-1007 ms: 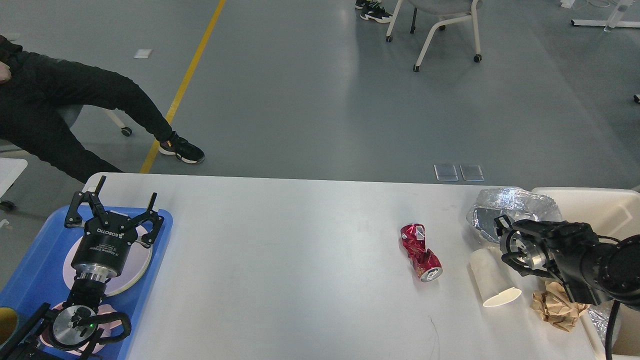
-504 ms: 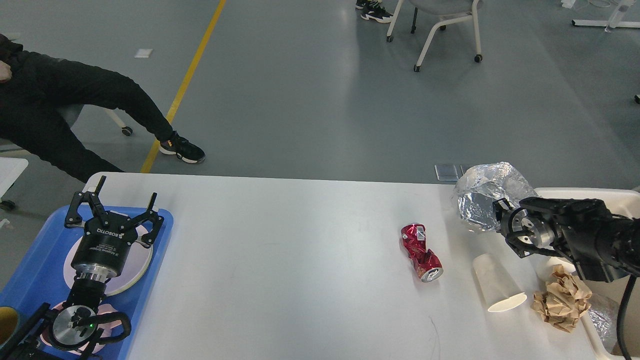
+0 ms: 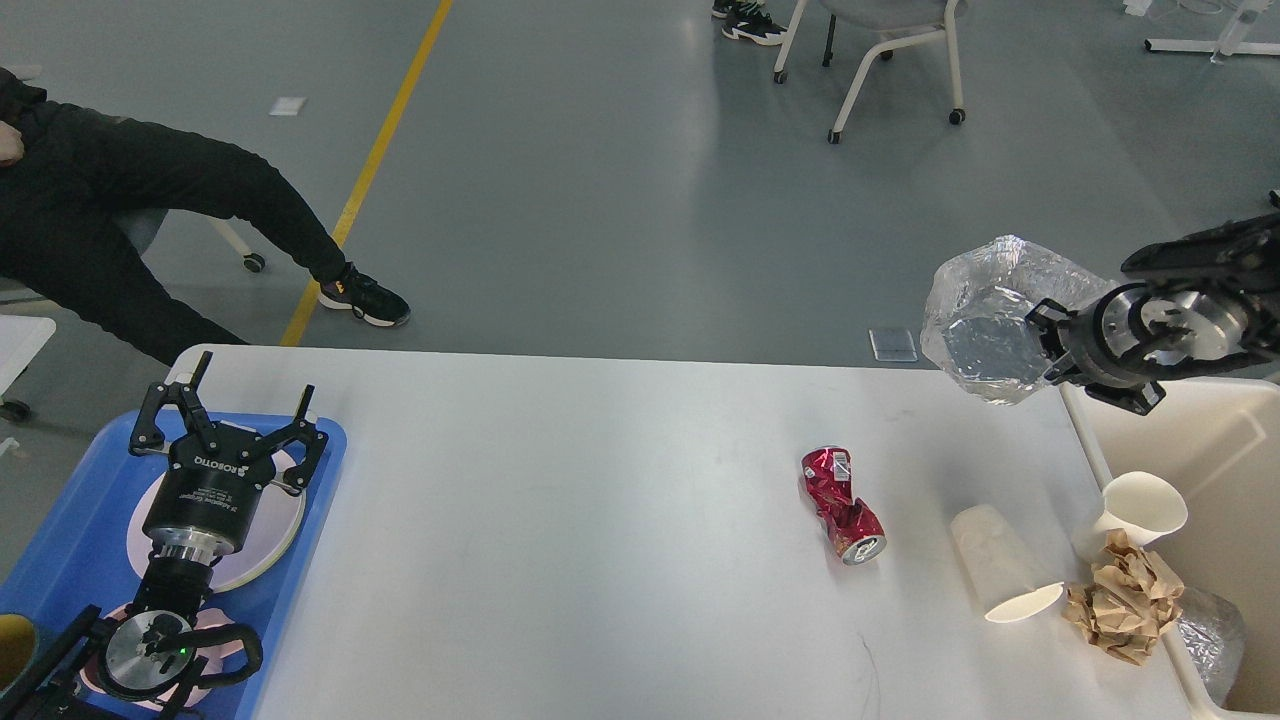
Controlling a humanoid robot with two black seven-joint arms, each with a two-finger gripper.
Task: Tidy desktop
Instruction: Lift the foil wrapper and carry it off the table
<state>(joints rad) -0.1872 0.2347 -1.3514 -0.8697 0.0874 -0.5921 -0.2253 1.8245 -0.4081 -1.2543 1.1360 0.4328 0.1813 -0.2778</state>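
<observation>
The white desktop [image 3: 600, 540] holds a crushed red can [image 3: 842, 505], a paper cup [image 3: 1000, 570] lying on its side and a ball of brown paper [image 3: 1125, 598] at the right edge. My right gripper [image 3: 1050, 345] is shut on a crumpled clear plastic bag [image 3: 990, 318], held in the air above the desktop's far right corner. My left gripper [image 3: 230, 420] stands open over the blue tray [image 3: 70, 540] at the left, holding nothing.
A beige bin [image 3: 1230, 440] stands against the desktop's right side, with a white cup [image 3: 1142, 508] leaning on its rim and some crumpled wrap inside. The tray carries a round plate [image 3: 285, 520] and a yellow cup [image 3: 10, 650]. A seated person's legs [image 3: 200, 210] and a chair [image 3: 890, 50] lie beyond the table.
My right gripper has risen and swung right with the plastic bag, from beside the paper cup to high over the far right corner. The white cup on the bin's rim has come into view. The left arm stayed still.
</observation>
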